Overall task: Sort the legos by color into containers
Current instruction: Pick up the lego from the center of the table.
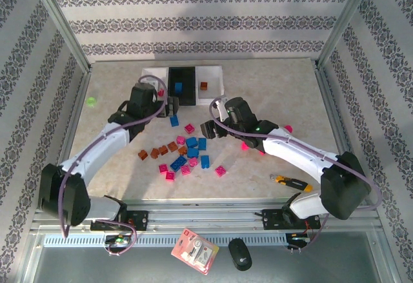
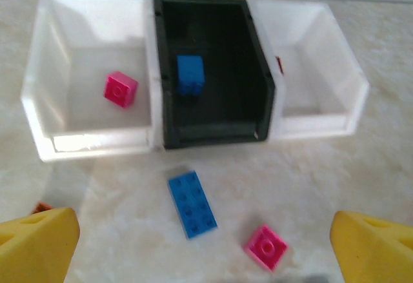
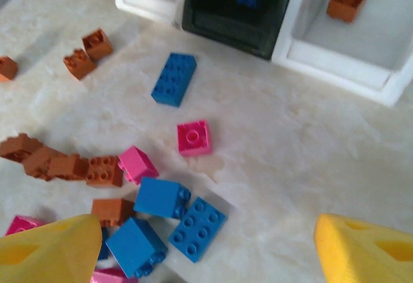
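One magenta lego (image 2: 120, 89) in left-wrist view's white container (image 2: 97, 142)

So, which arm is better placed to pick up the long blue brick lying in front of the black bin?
Left. The left tool, open, frames that blue brick, with the black bin straight ahead. The right tool hangs farther off, over the mixed pile.
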Robot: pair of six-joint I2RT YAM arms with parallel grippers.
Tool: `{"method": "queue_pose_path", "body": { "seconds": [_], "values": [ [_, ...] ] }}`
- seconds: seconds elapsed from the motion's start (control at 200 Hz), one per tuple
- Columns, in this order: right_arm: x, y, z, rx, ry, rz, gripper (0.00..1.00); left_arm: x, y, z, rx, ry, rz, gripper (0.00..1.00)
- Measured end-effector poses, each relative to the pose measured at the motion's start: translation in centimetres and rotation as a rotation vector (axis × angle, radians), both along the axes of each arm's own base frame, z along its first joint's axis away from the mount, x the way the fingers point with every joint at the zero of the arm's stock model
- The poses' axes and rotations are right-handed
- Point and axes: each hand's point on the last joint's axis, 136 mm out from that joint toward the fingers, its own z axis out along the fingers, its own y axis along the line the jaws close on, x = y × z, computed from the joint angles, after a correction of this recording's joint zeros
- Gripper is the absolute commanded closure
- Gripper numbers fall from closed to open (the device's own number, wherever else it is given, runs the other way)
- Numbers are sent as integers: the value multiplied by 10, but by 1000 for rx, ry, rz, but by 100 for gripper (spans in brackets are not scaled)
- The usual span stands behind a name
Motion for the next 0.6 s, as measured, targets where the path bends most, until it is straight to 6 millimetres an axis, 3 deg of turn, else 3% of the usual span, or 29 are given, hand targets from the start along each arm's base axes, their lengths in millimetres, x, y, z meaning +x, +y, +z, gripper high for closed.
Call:
{"method": "queue_pose_path", "body": {
  "seconds": [0.23,0.38,0.6],
  "values": [
    [-3,-4,-49,-75,202,-78,12,-53,-13,-15,-10,2,-57,1],
    [0,6,-80,-84,335,-128,10,-83,-15,-28,2,9,-113,1],
    [-4,23,-119,-104,453,-161,22,-113,-12,-35,3,1,-171,1]
  ]
}}
